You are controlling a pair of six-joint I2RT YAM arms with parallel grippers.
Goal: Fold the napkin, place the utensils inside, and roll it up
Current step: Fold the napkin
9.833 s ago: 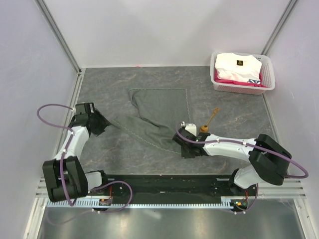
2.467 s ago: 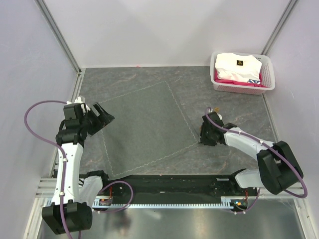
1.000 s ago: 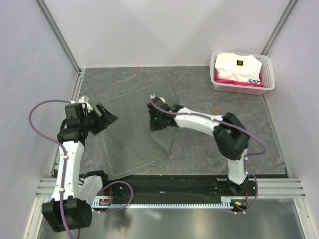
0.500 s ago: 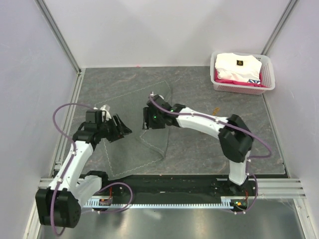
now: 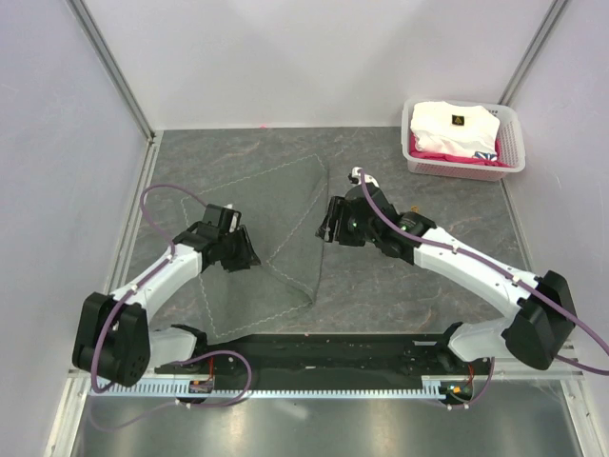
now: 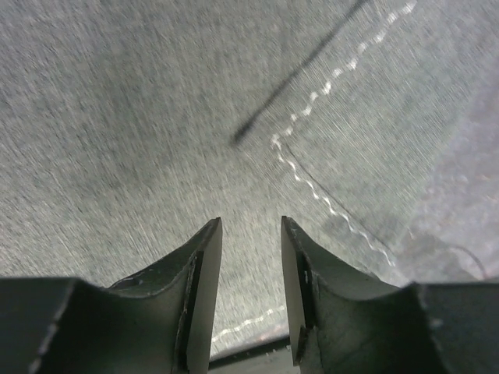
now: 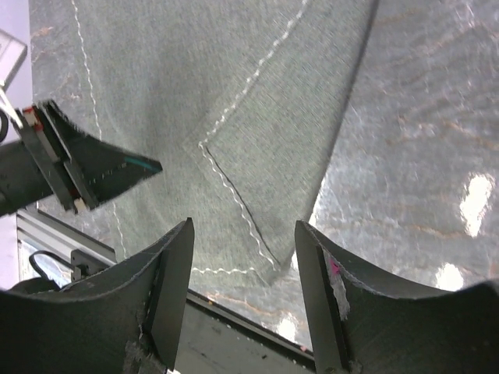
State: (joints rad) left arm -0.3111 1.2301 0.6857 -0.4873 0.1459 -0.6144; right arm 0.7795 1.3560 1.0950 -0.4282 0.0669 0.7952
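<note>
just ahead of the left claw (image 6: 249, 226), slightly to its right, sits the flap corner (image 6: 274, 142) of the napkin (image 5: 276, 205), already folded partway over itself. its stitched hem runs diagonally back past the claw's right finger. the left claw is half-spread, nothing between its fingers, low over the cloth. the right claw (image 7: 243, 226) hangs wide apart and empty above the flap, with the fold edge to its right and bare table (image 7: 413, 156) beyond that. i judge the left claw the nearer one. the spoon (image 5: 414, 210) peeks out beside the right arm, off the cloth.
</note>
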